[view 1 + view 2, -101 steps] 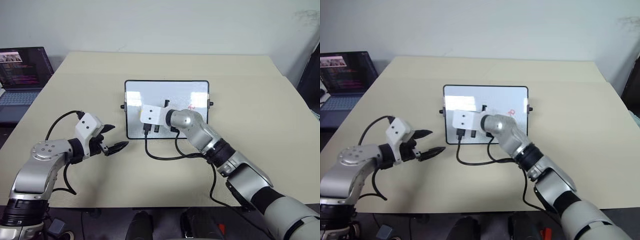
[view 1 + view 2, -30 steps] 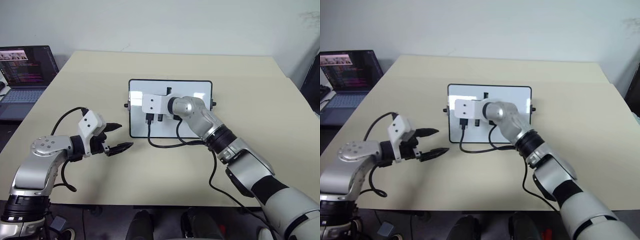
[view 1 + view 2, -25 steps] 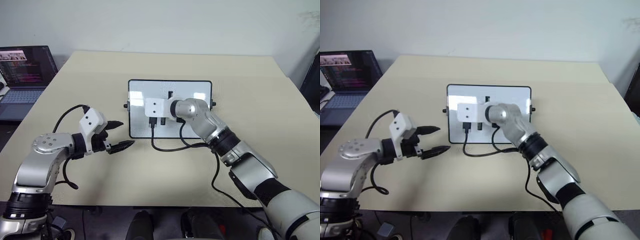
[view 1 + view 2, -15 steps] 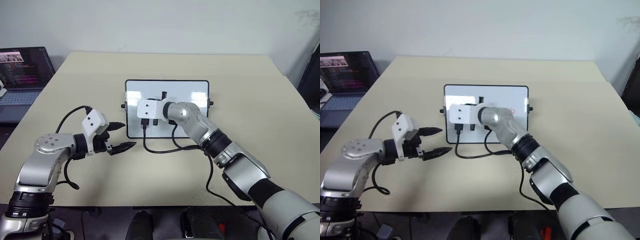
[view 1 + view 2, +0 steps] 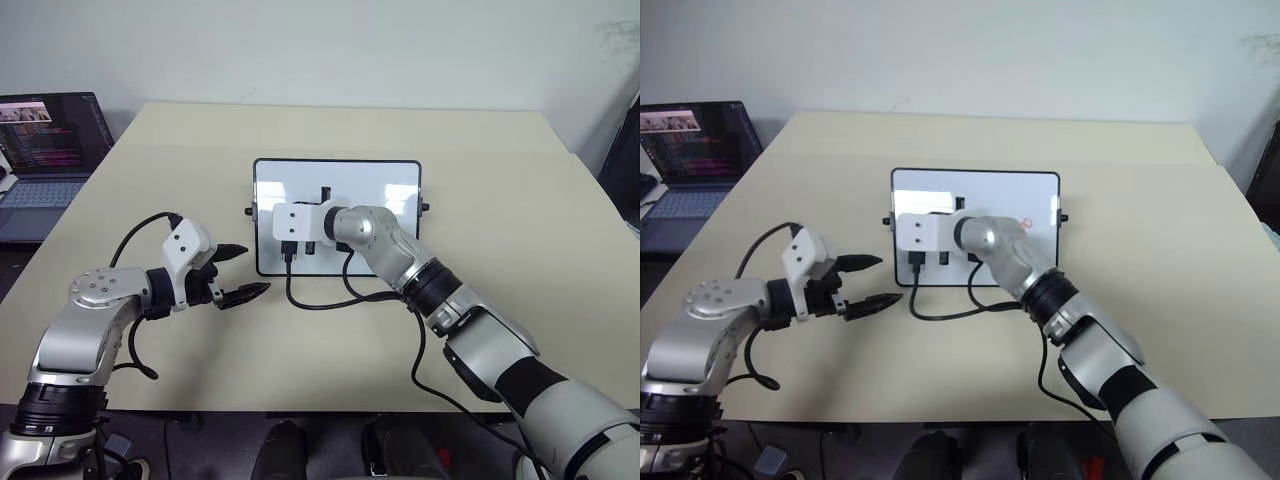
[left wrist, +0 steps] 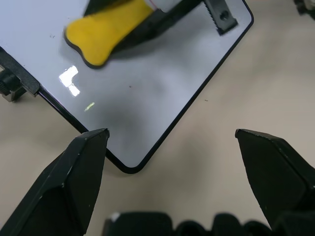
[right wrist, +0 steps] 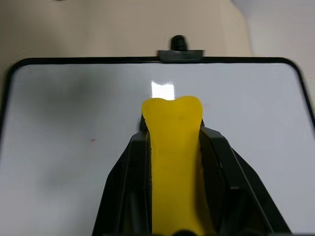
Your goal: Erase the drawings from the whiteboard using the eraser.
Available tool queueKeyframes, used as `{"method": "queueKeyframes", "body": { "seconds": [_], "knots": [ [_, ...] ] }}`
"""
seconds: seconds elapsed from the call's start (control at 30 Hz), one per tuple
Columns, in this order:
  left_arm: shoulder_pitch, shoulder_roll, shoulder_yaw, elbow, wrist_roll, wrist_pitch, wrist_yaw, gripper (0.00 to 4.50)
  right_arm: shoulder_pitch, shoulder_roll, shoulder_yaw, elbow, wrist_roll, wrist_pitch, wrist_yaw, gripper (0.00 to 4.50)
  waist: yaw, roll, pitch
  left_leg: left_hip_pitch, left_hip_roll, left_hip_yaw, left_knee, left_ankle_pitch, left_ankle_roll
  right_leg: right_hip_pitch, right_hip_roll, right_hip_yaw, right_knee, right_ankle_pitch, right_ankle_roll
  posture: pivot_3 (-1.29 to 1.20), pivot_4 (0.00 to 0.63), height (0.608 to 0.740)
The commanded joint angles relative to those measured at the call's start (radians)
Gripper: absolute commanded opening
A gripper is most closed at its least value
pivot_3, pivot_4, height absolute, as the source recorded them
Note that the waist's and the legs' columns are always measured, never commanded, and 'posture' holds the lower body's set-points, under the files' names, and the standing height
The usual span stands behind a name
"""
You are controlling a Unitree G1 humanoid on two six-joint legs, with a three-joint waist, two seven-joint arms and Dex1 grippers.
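Whiteboard (image 5: 380,185) lies flat at the middle of the beige surface (image 5: 520,200), its black frame square to the robot, with a laptop (image 5: 45,140) well apart at the far left edge. The right arm reaches over the board's left half, and its right gripper (image 7: 172,142) has its fingers clamped on the eraser (image 7: 173,147), the yellow block lying flat over the glossy white just near the knob on the board's left edge. A few seconds ago the eraser was already working on the board's left half; since then it has shifted only a little, and the white around it now looks clean apart from a faint speck. Of the drawings (image 5: 1026,224), one small red mark remains on the board's right half, just beyond the right arm's elbow. So, as a judgement, the left part is done and the wipe has to travel right to finish. The left gripper (image 5: 238,272) hovers over the surface just left of the board's near left corner, fingers apart and empty, unmoved over the last second.
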Motion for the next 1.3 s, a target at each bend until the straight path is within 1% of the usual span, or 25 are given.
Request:
{"method": "queueKeyframes", "body": {
  "seconds": [0.03,0.23,0.37,0.43,0.5,0.6,0.7,0.87,1.0,1.1,1.17,1.27,1.3],
  "knots": [
    [-0.008,0.003,0.013,-0.023,-0.008,-0.011,0.004,4.50,0.007,-0.036,-0.022,0.018,-0.005,0.036,0.029,1.00,0.001,0.000,0.000,0.000,0.000,0.000,0.000,0.000,0.000,0.000,0.000,0.000,0.000,0.000,0.000,0.00,0.150,0.740],
    [-0.015,-0.001,0.006,-0.023,-0.012,-0.012,-0.002,4.50,0.045,-0.091,-0.053,-0.042,-0.001,0.077,0.036,1.00,0.006,0.000,0.000,-0.002,-0.001,0.000,0.000,0.000,0.000,0.000,-0.001,-0.001,-0.002,0.000,0.000,0.00,0.150,0.740],
    [-0.032,-0.006,-0.006,-0.011,-0.007,-0.017,-0.005,4.50,0.110,-0.133,-0.020,-0.129,0.005,0.128,0.153,1.00,0.008,0.000,0.000,-0.002,-0.001,0.000,0.000,0.000,0.000,0.000,-0.001,-0.001,-0.002,0.000,0.000,0.00,0.150,0.740],
    [-0.039,-0.008,-0.011,-0.007,-0.007,-0.018,-0.008,4.50,0.131,-0.136,-0.005,-0.162,0.002,0.148,0.188,1.00,0.007,0.000,0.000,-0.001,-0.001,0.000,0.000,0.000,0.000,0.001,-0.001,-0.001,-0.002,0.000,0.000,0.00,0.150,0.740],
    [-0.046,-0.011,-0.017,-0.004,-0.007,-0.018,-0.008,4.50,0.136,-0.128,-0.012,-0.173,-0.005,0.156,0.172,1.00,0.003,0.000,0.000,-0.001,-0.001,0.000,0.000,0.000,0.000,0.001,-0.001,-0.001,-0.001,0.000,0.000,0.00,0.150,0.740],
    [-0.053,-0.012,-0.023,0.000,-0.007,-0.019,-0.011,4.50,0.108,-0.113,-0.040,-0.152,-0.011,0.142,0.097,1.00,0.001,0.000,0.000,0.000,-0.001,0.000,0.000,0.000,0.000,0.001,-0.001,0.000,-0.001,0.000,0.000,0.00,0.150,0.740],
    [-0.056,-0.012,-0.025,0.003,-0.006,-0.020,-0.012,4.50,0.088,-0.102,-0.053,-0.138,-0.005,0.126,0.061,1.00,0.000,0.000,0.000,0.000,0.000,0.000,0.000,0.000,0.000,0.001,0.000,0.000,0.000,0.000,0.000,0.00,0.150,0.740],
    [-0.056,-0.016,-0.027,0.003,-0.005,-0.021,-0.010,4.50,0.086,-0.083,-0.054,-0.131,0.003,0.115,0.032,1.00,0.000,0.000,0.000,0.000,0.000,0.000,0.000,0.001,0.001,0.001,0.000,0.000,-0.001,0.000,0.001,0.00,0.150,0.740],
    [-0.056,-0.022,-0.029,0.003,-0.005,-0.024,-0.009,4.50,0.117,-0.091,-0.066,-0.174,0.036,0.145,0.084,1.00,0.000,0.000,0.000,0.000,0.000,0.000,0.000,0.001,0.002,0.000,0.000,0.000,0.000,0.000,0.001,0.00,0.150,0.740],
    [-0.058,-0.035,-0.030,0.004,-0.006,-0.035,-0.005,4.50,0.184,-0.079,-0.154,-0.341,0.143,0.225,0.126,1.00,0.004,0.000,0.000,-0.001,0.000,0.000,0.000,0.001,0.002,0.000,0.000,0.000,-0.001,0.000,0.001,0.00,0.150,0.740],
    [-0.062,-0.047,-0.028,0.005,-0.008,-0.049,-0.005,4.50,0.271,-0.066,-0.242,-0.572,0.254,0.353,0.169,0.99,0.005,0.000,0.000,-0.003,0.000,0.000,0.000,0.001,0.002,-0.001,0.000,-0.001,-0.002,0.000,0.000,0.00,0.150,0.740],
    [-0.070,-0.057,-0.023,0.016,-0.009,-0.070,-0.003,4.50,0.381,-0.061,-0.323,-0.864,0.369,0.535,0.199,0.99,0.005,0.000,0.001,-0.006,0.000,-0.002,-0.001,0.000,0.001,-0.002,-0.001,0.000,-0.004,-0.001,0.001,0.00,0.150,0.740],
    [-0.073,-0.060,-0.021,0.021,-0.007,-0.078,-0.002,4.50,0.404,-0.063,-0.338,-0.930,0.394,0.582,0.199,0.99,0.005,0.001,0.001,-0.006,0.000,-0.002,-0.002,0.000,0.000,-0.002,-0.001,0.000,-0.005,-0.001,0.001,0.00,0.150,0.740]
  ]
}}
